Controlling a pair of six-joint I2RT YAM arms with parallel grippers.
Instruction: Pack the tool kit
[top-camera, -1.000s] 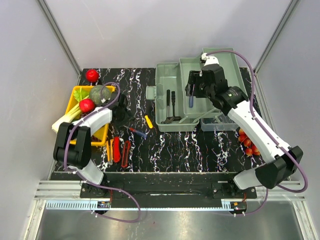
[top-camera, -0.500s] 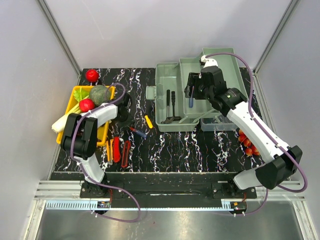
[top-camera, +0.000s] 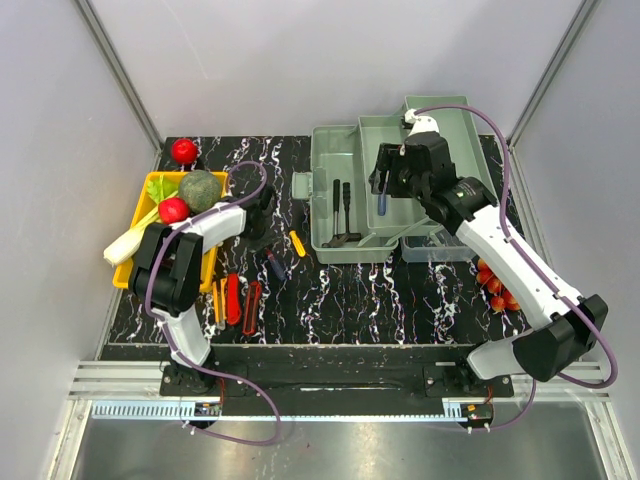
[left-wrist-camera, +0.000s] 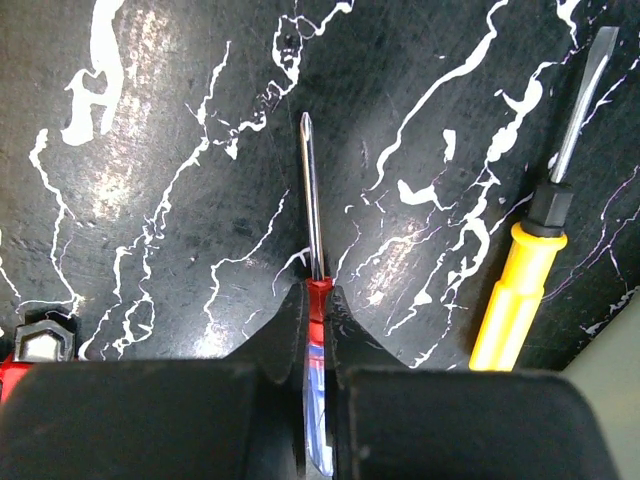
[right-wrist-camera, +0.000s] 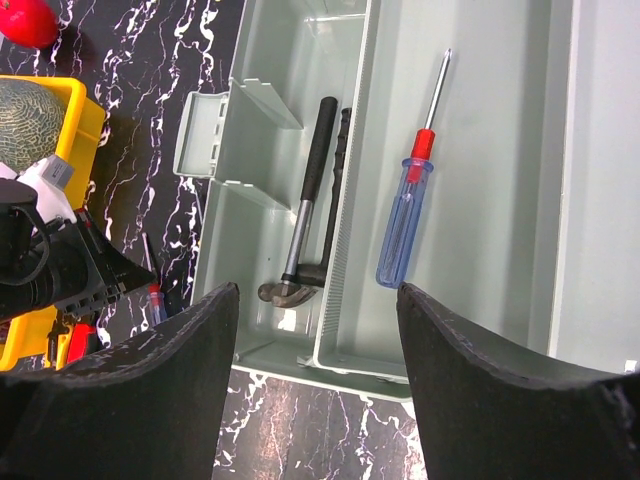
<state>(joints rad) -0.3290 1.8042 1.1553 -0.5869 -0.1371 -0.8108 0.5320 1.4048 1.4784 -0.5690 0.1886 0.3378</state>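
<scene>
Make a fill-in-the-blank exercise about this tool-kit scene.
1. The left tool is ___ on a Phillips screwdriver.
2. The flathead screwdriver beside it has a ___ handle.
3. The right tool hangs ___ over the toolbox.
4. Beside the tray with the blue-handled screwdriver lies a claw ___.
Missing words: shut; yellow; open; hammer.

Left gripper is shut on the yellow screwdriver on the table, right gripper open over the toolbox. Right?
Not quite. The left gripper is shut on the red-collared screwdriver, not the yellow screwdriver, which lies untouched beside it; the left wrist view shows this. The right gripper is open over the toolbox, as you said.
</scene>
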